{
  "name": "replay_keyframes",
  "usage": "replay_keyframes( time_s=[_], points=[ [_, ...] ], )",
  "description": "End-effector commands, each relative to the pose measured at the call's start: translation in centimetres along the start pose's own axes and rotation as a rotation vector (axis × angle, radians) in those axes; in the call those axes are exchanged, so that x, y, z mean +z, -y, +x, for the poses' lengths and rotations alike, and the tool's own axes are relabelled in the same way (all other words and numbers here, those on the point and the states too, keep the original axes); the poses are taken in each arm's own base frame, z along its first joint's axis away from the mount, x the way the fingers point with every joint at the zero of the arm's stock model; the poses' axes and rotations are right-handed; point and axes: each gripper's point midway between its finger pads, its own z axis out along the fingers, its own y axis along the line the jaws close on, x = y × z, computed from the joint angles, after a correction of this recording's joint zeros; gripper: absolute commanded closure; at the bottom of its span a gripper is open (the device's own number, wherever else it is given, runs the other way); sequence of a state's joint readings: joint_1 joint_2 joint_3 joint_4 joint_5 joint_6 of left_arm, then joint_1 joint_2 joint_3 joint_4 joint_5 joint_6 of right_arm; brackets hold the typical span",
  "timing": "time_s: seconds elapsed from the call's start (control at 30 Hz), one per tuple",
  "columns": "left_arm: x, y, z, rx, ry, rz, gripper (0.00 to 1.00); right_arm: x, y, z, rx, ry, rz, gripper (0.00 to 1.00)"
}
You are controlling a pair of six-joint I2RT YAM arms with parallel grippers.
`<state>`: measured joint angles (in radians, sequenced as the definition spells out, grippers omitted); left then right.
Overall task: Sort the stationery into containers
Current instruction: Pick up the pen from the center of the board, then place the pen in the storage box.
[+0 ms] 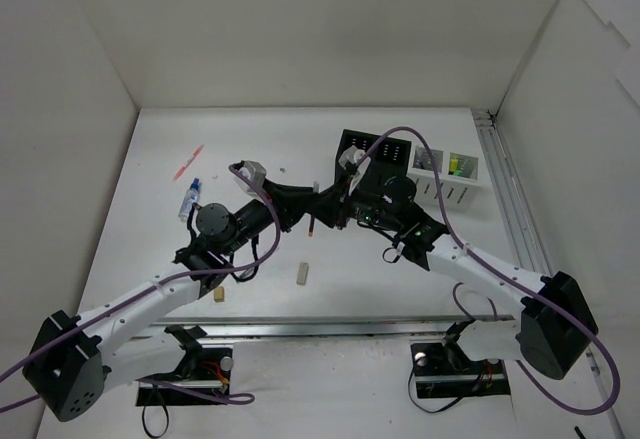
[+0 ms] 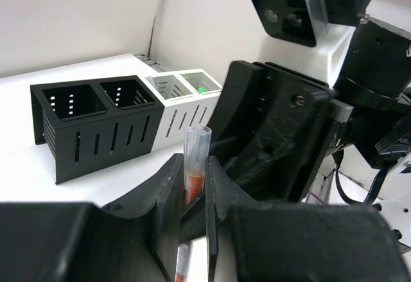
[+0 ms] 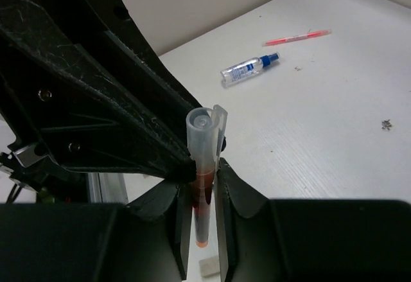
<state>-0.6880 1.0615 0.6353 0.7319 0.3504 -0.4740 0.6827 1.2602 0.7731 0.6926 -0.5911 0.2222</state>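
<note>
Item: clear-capped red pen (image 3: 205, 142), upright in mid-air over table centre, clamped by left gripper (image 2: 192, 176) and right gripper (image 3: 204, 182) alike, judged a hand-over toward black two-compartment box (image 2: 103, 134) and white slotted box (image 2: 183, 112).

Right claw (image 3: 204, 182): matt black plastic fingers (image 3: 237, 192), scuffed. Between them, the pen (image 3: 204, 134) wears a frosted, see-through plastic cap. Beyond the claw, a glossy clear plastic bottle (image 3: 247, 70) on the matt, faintly grained white tabletop (image 3: 321, 141).
</note>
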Motion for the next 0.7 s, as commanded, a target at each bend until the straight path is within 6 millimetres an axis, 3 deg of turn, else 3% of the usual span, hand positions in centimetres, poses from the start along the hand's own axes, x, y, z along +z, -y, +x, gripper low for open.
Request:
replay_keyframes(
  time_s=[0.0, 0.07, 0.1, 0.13, 0.23, 0.3, 0.33, 0.43, 0.67],
  points=[
    [0.0, 2.5, -4.3, 0.033, 0.13, 0.079, 1.0, 0.6, -0.2, -5.8, -0.088, 0.171, 0.018, 0.88],
    [0.1, 2.5, -4.3, 0.039, 0.11, 0.075, 0.87, 0.6, -0.1, -5.6, -0.094, 0.167, 0.026, 0.9],
    [0.1, 2.5, -4.5, 0.05, 0.105, 0.075, 0.41, 0.4, 0.4, -5.8, -0.094, 0.179, 0.056, 0.94],
    [0.1, 2.5, -4.6, 0.054, 0.101, 0.068, 0.25, 0.3, 0.7, -5.9, -0.098, 0.183, 0.071, 0.95],
    [-0.4, 1.9, -4.9, 0.064, 0.073, 0.013, 0.01, -0.4, 2.7, -6.5, -0.118, 0.207, 0.167, 0.99],
    [-0.9, 1.5, -5.5, 0.081, 0.066, -0.029, 0.01, -1.2, 4.7, -6.8, -0.122, 0.216, 0.233, 0.99],
    [-1.4, 0.5, -6.1, 0.092, 0.074, -0.101, 0.01, -2.2, 7.0, -7.0, -0.127, 0.22, 0.303, 0.99],
    [-3.3, -2.5, -5.5, 0.093, 0.004, -0.305, 0.01, -5.2, 12.3, -7.9, -0.159, 0.233, 0.479, 1.0],
    [-10.0, -9.8, 1.8, 0.041, -0.308, -0.697, 0.0, -12.7, 22.4, -12.2, -0.219, 0.276, 0.781, 1.0]
  ],
)
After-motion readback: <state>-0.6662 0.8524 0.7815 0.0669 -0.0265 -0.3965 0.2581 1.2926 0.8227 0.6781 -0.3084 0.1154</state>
